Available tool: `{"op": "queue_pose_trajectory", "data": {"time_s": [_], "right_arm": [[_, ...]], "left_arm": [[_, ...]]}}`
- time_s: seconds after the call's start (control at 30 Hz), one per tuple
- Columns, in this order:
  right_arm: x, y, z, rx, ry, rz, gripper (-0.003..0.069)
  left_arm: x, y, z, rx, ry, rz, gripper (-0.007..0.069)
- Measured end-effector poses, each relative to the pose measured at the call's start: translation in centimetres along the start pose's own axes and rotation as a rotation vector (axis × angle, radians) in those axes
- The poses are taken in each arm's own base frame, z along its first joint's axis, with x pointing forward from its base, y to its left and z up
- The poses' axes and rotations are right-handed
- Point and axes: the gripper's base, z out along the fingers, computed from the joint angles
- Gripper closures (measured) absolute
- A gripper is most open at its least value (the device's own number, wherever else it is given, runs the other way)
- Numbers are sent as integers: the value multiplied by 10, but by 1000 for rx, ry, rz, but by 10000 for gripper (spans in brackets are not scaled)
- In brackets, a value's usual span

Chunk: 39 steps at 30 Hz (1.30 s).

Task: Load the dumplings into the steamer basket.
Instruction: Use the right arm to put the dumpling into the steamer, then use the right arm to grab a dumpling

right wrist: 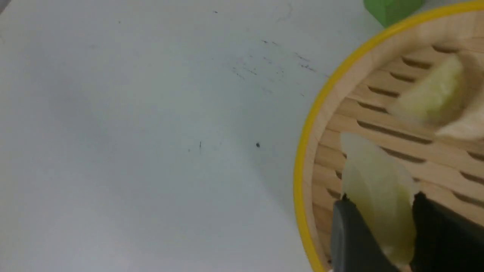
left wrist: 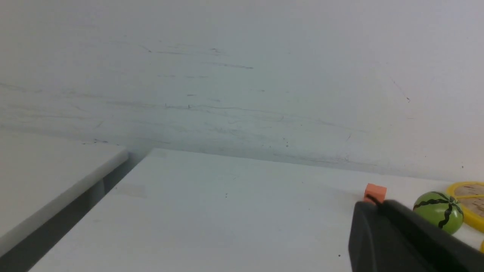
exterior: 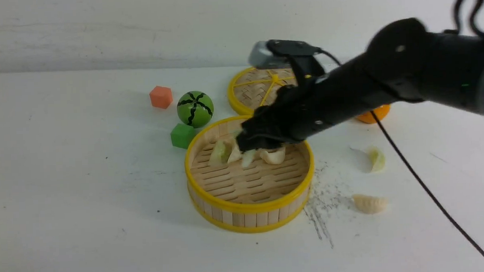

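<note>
Gripping pale green dumpling (right wrist: 378, 189), right gripper (exterior: 248, 148) clamped on it above steamer basket (exterior: 248, 208) floor. Risk: release onto neighbouring dumplings (exterior: 273, 156); soft piece rolls aside or clings to pad.

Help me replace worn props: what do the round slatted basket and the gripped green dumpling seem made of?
Round yellow-rimmed slatted steamer basket: matte pale bamboo or wood strips; glossy rims, probably plastic. Gripped pale green crescent dumpling: translucent, smooth, likely plastic.

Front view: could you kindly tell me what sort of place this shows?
Probably a robot test bench, not a kitchen: a scuffed bare white table, a striped green toy watermelon and a round yellow-rimmed bamboo steamer basket.
</note>
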Motion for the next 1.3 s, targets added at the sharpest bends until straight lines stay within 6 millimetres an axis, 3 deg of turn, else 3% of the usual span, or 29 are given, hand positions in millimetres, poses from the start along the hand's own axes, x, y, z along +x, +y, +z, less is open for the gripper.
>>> {"op": "queue_pose_trajectory", "data": {"time_s": [0.13, 0.3, 0.43, 0.53, 0.63, 0.7, 0.8, 0.97, 1.13, 1.3], "right_arm": [[7, -18, 53, 22, 59, 73, 460], [21, -39, 82, 79, 98, 144, 461], [21, -39, 81, 90, 106, 175, 442], [19, -37, 72, 100, 133, 140, 352], [11, -39, 47, 107, 203, 87, 281], [2, -44, 26, 128, 253, 46, 282], [-9, -58, 2, 185, 315, -3, 344], [-13, -76, -11, 266, 340, -40, 494], [-12, -90, -5, 340, 343, -90, 658], [-13, -99, 6, 358, 301, -109, 680]], "left_arm": [[0, 0, 0, 0, 0, -1, 622], [0, 0, 0, 3, -1, -1, 617], [0, -1, 0, 7, -2, 0, 613], [0, -1, 0, 8, -3, 0, 608], [0, -1, 0, 7, -3, 1, 606], [0, -1, 0, 7, -3, 1, 606], [0, -1, 0, 7, -3, 1, 606], [0, -1, 0, 7, -3, 1, 606], [0, -1, 0, 7, -3, 1, 602], [0, 0, 0, 3, -2, 1, 597]]}}
